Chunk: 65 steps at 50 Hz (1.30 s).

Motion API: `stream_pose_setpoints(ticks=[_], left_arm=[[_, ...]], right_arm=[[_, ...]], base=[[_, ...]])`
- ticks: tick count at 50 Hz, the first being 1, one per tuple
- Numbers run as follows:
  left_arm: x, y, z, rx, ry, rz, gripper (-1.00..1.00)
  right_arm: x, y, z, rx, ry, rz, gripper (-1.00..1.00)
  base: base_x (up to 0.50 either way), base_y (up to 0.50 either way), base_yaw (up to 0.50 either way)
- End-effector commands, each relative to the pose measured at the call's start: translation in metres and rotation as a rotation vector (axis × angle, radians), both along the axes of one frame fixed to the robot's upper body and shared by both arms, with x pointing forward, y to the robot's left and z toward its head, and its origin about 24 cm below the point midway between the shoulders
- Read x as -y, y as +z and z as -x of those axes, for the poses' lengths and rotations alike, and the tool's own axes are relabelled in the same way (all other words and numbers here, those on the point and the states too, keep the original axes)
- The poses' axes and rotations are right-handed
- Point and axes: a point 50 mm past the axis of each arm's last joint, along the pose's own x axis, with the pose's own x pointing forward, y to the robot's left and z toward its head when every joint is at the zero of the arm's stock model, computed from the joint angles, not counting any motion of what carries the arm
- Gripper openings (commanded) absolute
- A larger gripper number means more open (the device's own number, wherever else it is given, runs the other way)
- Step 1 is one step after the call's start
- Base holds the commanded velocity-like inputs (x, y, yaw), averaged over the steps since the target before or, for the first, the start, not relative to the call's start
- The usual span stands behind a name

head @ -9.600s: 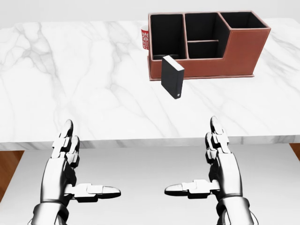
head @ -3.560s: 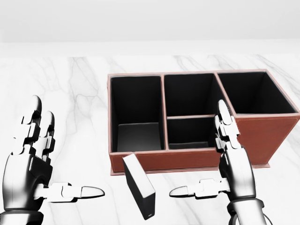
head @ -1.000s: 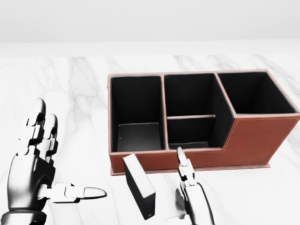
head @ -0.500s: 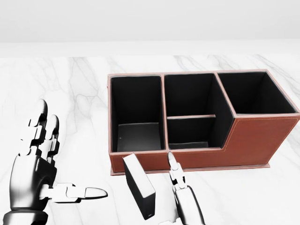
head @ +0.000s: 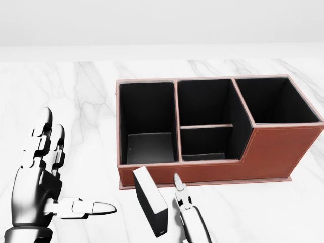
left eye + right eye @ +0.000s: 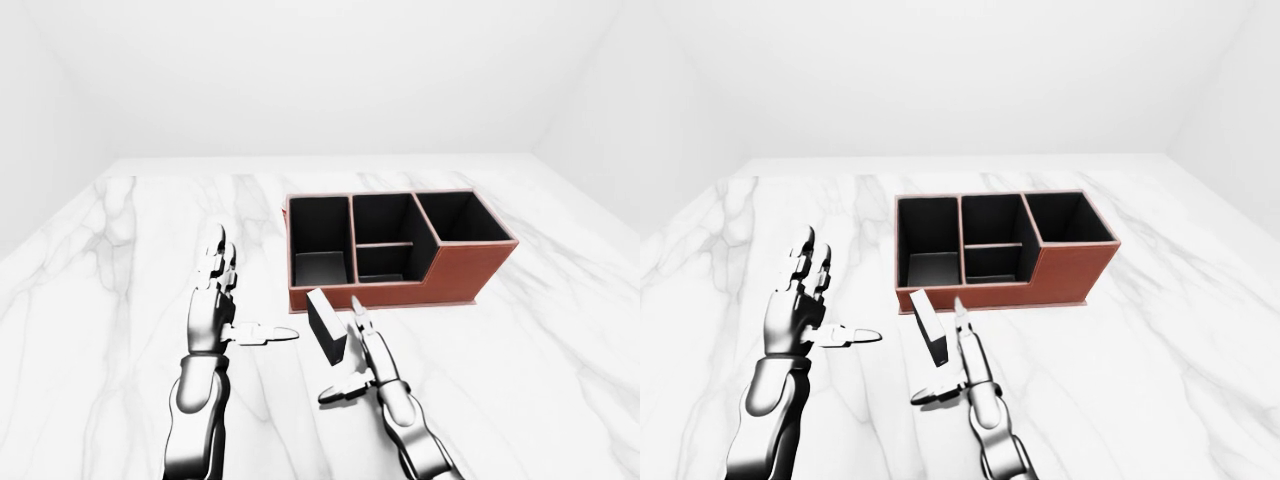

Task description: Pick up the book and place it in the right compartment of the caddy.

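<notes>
Over the last second the right hand [image 6: 372, 362] has slid leftward in the head view and dropped low, so it now stands just beside the book [image 5: 150, 201], on the book's right. Its fingers [image 5: 180, 191] are straight and spread, the thumb sticking out toward the bottom edge under the book; nothing is gripped yet. The book itself has not shifted. By my judgement this is the reach closing in, with the grasp the next thing due.

The left hand [image 5: 41, 179] is held up, well apart from the book, fingers extended and thumb pointing toward it, open and idle.

The book stands upright on the marble surface [image 6: 120, 260], just below the caddy's [image 5: 273, 147] near wall, under its left compartment. Its long axis runs diagonally in the head view, from upper left near the caddy to lower right toward the bottom edge. The right compartment [image 5: 271, 101], the target, holds nothing and lies well apart, toward the surface's right edge.
</notes>
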Motion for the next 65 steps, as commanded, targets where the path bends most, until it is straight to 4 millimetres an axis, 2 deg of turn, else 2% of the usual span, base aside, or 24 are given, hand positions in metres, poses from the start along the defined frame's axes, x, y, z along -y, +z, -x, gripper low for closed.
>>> stream_pose_setpoints(ticks=[1, 29, 30, 31, 32, 43, 48, 56, 65], left_arm=[[0.0, -0.001, 0.0, -0.002, 0.0, 0.0, 1.0], [0.001, -0.005, -0.002, -0.012, -0.001, -0.003, 1.0], [0.001, -0.006, -0.002, -0.015, -0.001, -0.001, 1.0], [0.0, -0.006, -0.002, -0.016, -0.001, -0.003, 1.0], [0.0, -0.006, -0.002, -0.016, -0.001, -0.002, 1.0], [0.001, -0.004, -0.002, -0.008, -0.001, -0.001, 1.0], [0.001, -0.003, -0.002, -0.008, -0.002, -0.001, 1.0], [0.001, -0.005, -0.002, -0.011, -0.002, 0.0, 1.0], [0.002, -0.006, -0.003, -0.018, -0.003, -0.003, 1.0]], right_arm=[[-0.005, -0.005, 0.0, -0.024, 0.018, 0.001, 1.0], [-0.013, -0.004, -0.011, -0.019, 0.041, 0.009, 1.0], [-0.013, -0.004, -0.011, -0.021, 0.041, 0.008, 0.22], [-0.013, -0.003, -0.012, -0.018, 0.039, 0.006, -0.86], [-0.013, -0.003, -0.012, -0.015, 0.04, 0.005, -1.0], [-0.011, -0.011, -0.011, -0.048, 0.028, 0.024, -1.0], [-0.011, -0.009, -0.01, -0.038, 0.026, 0.023, -1.0], [-0.009, 0.0, -0.011, -0.001, 0.017, 0.014, -1.0], [-0.002, 0.018, -0.018, 0.077, 0.003, -0.014, -1.0]], base=[[0.0, 0.0, 0.0], [0.0, 0.0, 0.0], [0.0, 0.0, 0.0], [0.0, 0.0, 0.0], [0.0, 0.0, 0.0], [0.0, 0.0, 0.0], [0.0, 0.0, 0.0], [0.0, 0.0, 0.0], [0.0, 0.0, 0.0]])
